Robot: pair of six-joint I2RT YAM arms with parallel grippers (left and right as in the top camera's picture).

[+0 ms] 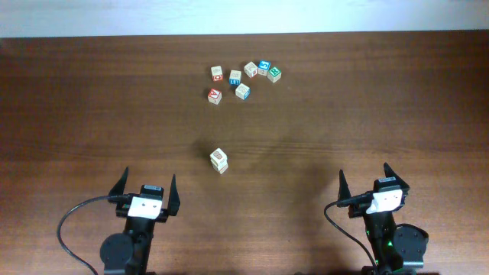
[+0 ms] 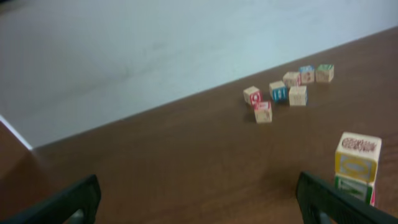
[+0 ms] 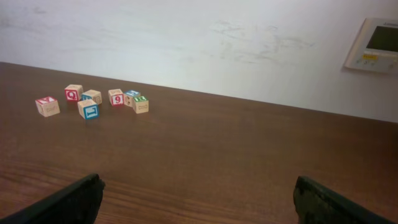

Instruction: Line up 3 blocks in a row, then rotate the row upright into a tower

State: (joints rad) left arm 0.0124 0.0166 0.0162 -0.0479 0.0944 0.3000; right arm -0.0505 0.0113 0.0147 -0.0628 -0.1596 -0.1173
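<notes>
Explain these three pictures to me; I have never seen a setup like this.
Two robot arms sit at a wooden table. One picture looks down from above; the other two come from cameras on each wrist, with the dark fingers at the bottom corners. The left gripper and right gripper both stand open and hold nothing. On the table, a stack of blocks stands near the middle, apparently two high, and a cluster of seven cubes lies farther back.

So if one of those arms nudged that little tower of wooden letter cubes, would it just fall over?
Probably. The small stack of pale wooden alphabet cubes stands alone, tall for its narrow base, so a push near the top would likely topple it. The cubes look stiff and light, and their flat faces should slide on the brown wooden table, not roll.
</notes>
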